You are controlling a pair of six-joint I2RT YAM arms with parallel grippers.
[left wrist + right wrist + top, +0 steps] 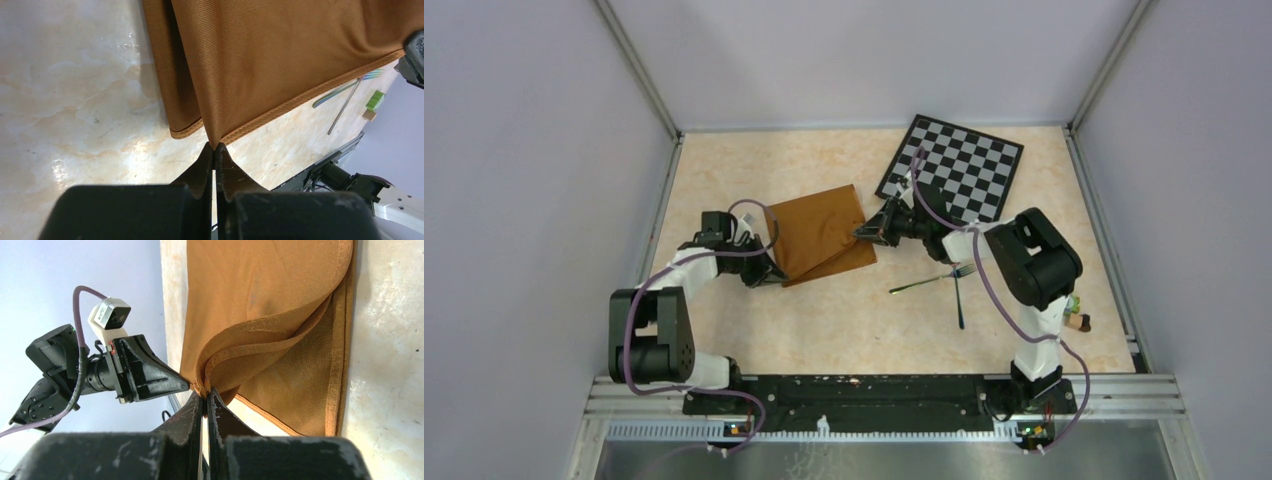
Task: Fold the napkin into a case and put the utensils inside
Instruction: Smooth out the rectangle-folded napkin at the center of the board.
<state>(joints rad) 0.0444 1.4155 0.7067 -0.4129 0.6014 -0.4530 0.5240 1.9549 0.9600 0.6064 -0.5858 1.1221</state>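
Note:
The rust-brown napkin (822, 232) lies partly folded on the table, its top layer lifted between both arms. My left gripper (769, 266) is shut on its near-left corner (215, 142), pinched at the fingertips. My right gripper (864, 233) is shut on its right corner (202, 389), where the layers bunch. The napkin fills the upper part of both wrist views (280, 55) (265, 315). The two utensils, a thin fork (932, 279) and a spoon (958, 295), lie crossed on the table to the right of the napkin, apart from it. They show faintly in the left wrist view (347, 97).
The black-and-grey checkered board (954, 167) lies at the back right, just behind the right arm. A small green-and-tan object (1076, 318) sits by the right arm's base. Walls close in the table on three sides. The left arm (100, 372) shows in the right wrist view.

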